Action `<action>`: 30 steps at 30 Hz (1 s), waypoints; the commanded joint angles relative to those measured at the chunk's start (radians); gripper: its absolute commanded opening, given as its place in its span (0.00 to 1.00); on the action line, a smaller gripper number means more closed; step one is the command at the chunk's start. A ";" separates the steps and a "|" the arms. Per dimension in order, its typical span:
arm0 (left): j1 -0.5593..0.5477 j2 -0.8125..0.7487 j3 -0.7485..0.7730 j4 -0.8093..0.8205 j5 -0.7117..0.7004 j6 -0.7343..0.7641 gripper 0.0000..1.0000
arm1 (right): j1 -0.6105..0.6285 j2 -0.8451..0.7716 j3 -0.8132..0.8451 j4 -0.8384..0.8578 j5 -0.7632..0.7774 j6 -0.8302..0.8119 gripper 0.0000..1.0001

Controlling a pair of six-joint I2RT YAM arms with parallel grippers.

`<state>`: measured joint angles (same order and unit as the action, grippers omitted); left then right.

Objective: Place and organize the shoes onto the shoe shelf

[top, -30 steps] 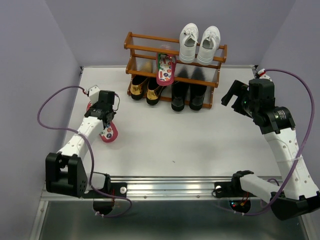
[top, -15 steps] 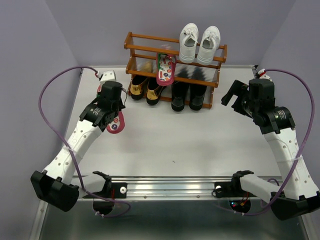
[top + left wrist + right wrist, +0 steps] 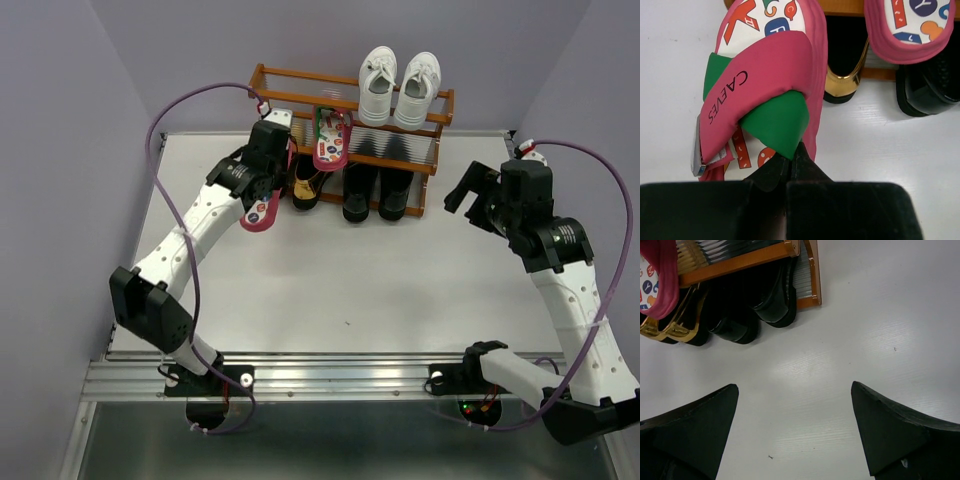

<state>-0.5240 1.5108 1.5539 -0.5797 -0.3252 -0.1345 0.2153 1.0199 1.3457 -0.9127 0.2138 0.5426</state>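
Left tool (image 3: 790, 162) clamped tight, right tool (image 3: 794, 387) spread wide.

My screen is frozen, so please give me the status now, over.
Left claw shut on pink flip-flop, in front of shoe shelf. Right claw open, holding nothing. Nothing blocks top tier's left end.

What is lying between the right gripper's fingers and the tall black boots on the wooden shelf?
Nothing but bare white tabletop separates the open right gripper from the tall shiny black boots; the right wrist view shows it.
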 commanded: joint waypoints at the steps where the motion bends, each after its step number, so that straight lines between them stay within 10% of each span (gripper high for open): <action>1: 0.001 0.060 0.162 0.043 -0.005 0.094 0.00 | -0.002 -0.014 0.006 0.011 0.024 -0.004 1.00; 30: 0.090 0.485 0.658 0.043 0.054 0.161 0.00 | -0.002 0.034 0.043 -0.006 0.018 -0.001 1.00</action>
<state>-0.4423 2.0193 2.1307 -0.6453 -0.2604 0.0032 0.2153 1.0477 1.3472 -0.9276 0.2283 0.5426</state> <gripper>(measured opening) 0.048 0.998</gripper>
